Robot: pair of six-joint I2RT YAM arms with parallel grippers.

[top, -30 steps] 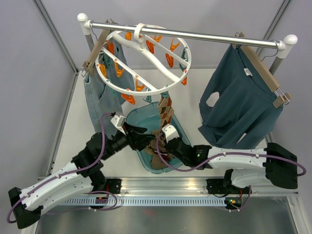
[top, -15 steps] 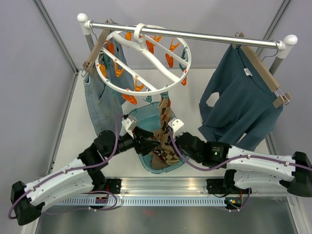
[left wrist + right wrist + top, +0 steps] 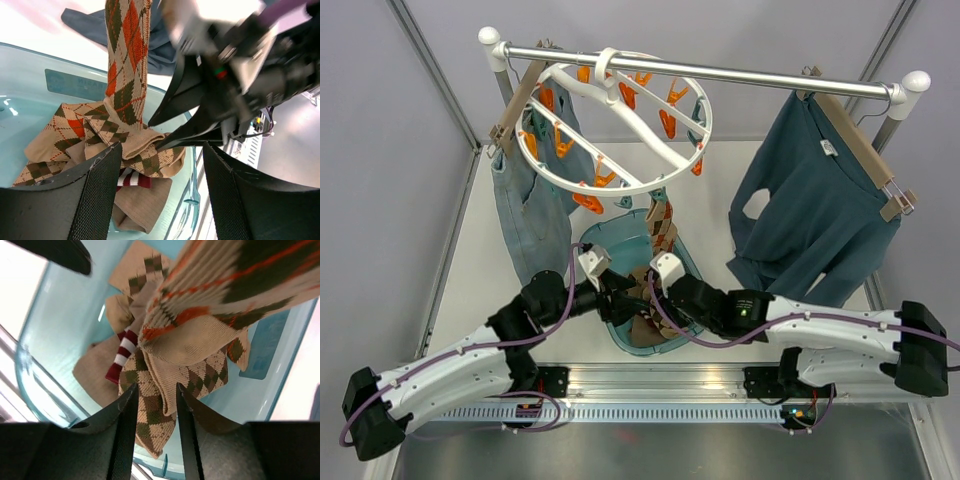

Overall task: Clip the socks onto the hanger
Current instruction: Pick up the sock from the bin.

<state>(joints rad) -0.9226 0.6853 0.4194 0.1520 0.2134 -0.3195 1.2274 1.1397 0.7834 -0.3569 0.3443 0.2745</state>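
Because the socks (image 3: 125, 145) are light, limp knit, they fold and slide rather than hold a shape. The best hold is judged to be a pinch on a cuff or toe edge, one layer only, so that neighbouring socks do not lift with it. They lie heaped in the teal bin (image 3: 607, 240) below the hanger (image 3: 620, 125), from which one hanging sock (image 3: 662, 225) trails down. The left gripper (image 3: 161, 150) hovers over the heap, jaws wide and empty. The right gripper (image 3: 155, 387) stands at the heap, jaws partly apart; whether fabric is pinched cannot be told.
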